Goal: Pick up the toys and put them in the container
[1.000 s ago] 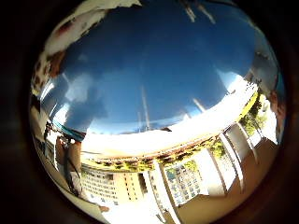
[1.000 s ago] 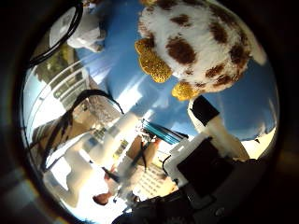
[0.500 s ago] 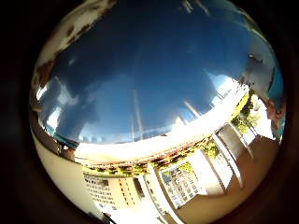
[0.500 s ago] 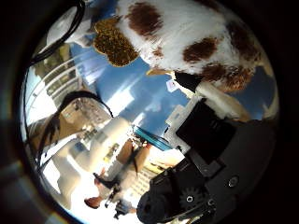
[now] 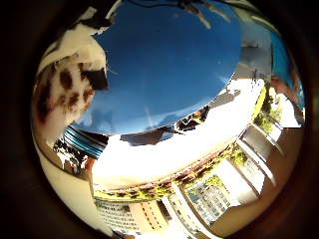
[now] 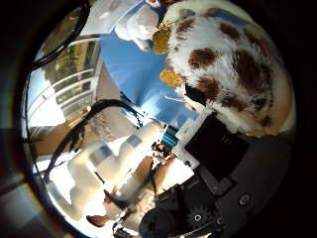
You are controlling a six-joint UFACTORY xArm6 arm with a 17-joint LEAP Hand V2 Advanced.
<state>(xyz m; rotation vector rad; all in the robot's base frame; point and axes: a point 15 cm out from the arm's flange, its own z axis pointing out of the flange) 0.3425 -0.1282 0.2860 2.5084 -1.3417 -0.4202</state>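
Note:
A white plush toy (image 6: pixel 233 64) with brown spots and gold feet fills much of the thumb side view, close against my palm. My right hand (image 6: pixel 218 158) has its black and white fingers curled onto it, and a black fingertip (image 6: pixel 196 94) presses into its fur. The same toy (image 5: pixel 65 94) shows at the edge of the little finger side view, with another dark fingertip (image 5: pixel 95 78) on it. Below it lies a blue tabletop (image 5: pixel 169 64). The pale container is partly in view at the top of the thumb side view.
A second, smaller white plush toy (image 6: pixel 140 24) lies on the blue tabletop (image 6: pixel 124 59), beside the pale container. The white arm (image 6: pixel 114 158) runs behind the palm. Sunlit floor shows beyond the table edge (image 5: pixel 164 154).
The spotted toy has come closer to the palm and now shows in the little finger side view too. The fingers have curled in onto it.

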